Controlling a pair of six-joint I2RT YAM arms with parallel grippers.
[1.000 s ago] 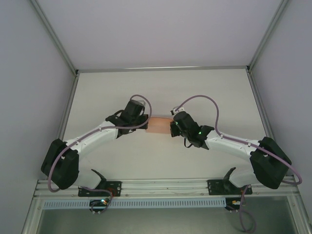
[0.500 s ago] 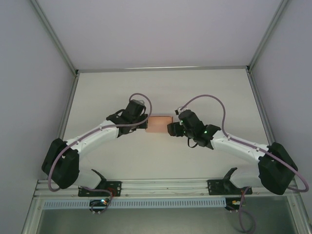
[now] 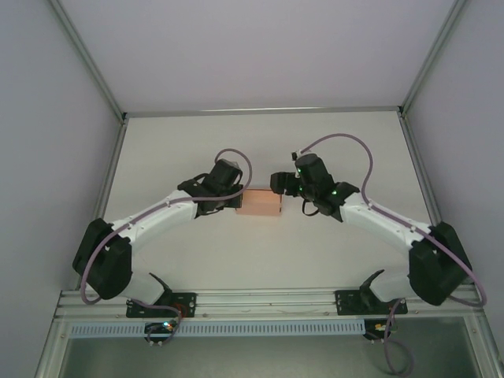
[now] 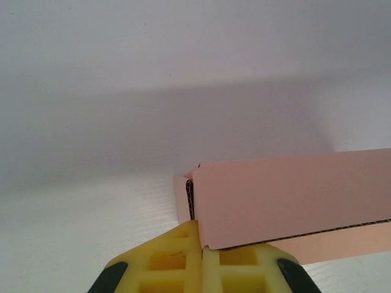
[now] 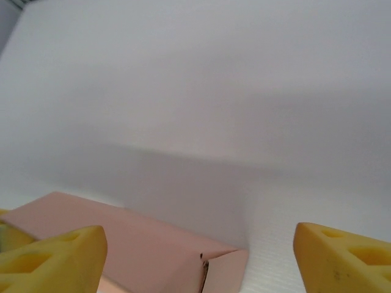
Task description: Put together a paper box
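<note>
Left gripper (image 4: 201, 247) is clamping its yellow fingers (image 4: 165, 268) tight on an upright wall of the paper box (image 4: 293, 195), biting at the wall's corner, low centre of the left wrist view, where a raw corrugated edge is showing. Right gripper (image 5: 198, 259) is standing wide and holding nothing, its fingers (image 5: 52, 256) sitting at the lower left and lower right of its frame, with a box corner lying low between them. In the top view the box (image 3: 260, 202) is showing at frame centre, the left gripper (image 3: 236, 198) touching its left end and the right gripper (image 3: 282, 183) hovering just beside its upper-right corner. White table (image 3: 260, 142) is stretching open toward the upper frame, far rail (image 3: 260, 111) and side walls (image 3: 47, 157) well apart from the box.
</note>
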